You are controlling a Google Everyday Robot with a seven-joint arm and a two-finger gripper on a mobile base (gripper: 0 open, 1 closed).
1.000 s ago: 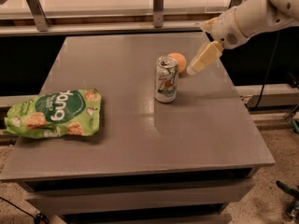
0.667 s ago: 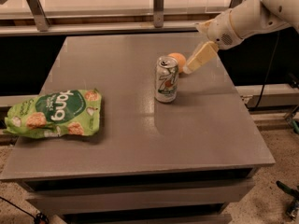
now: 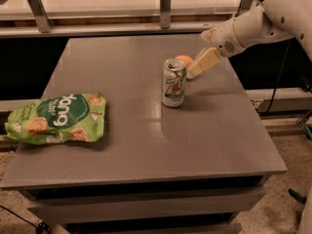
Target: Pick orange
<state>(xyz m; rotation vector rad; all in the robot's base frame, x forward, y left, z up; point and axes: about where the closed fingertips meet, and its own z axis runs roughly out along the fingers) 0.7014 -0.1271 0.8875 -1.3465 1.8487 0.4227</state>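
The orange [image 3: 183, 60] sits on the grey table [image 3: 146, 130] just behind and to the right of the silver-green 7up can [image 3: 173, 82], which hides part of it. My gripper [image 3: 197, 68] comes in from the upper right on the white arm [image 3: 263, 21]. Its cream finger [image 3: 204, 61] slants down right beside the orange on its right side, touching or nearly touching it. Only that one finger shows clearly.
A green snack bag [image 3: 57, 118] lies at the table's left edge. A metal rail and posts [image 3: 165, 4] run along behind the table. The table's right edge [image 3: 253, 111] drops off to the floor.
The gripper has moved left and slightly down, closing in on the orange. The can, the orange and the bag have not moved.
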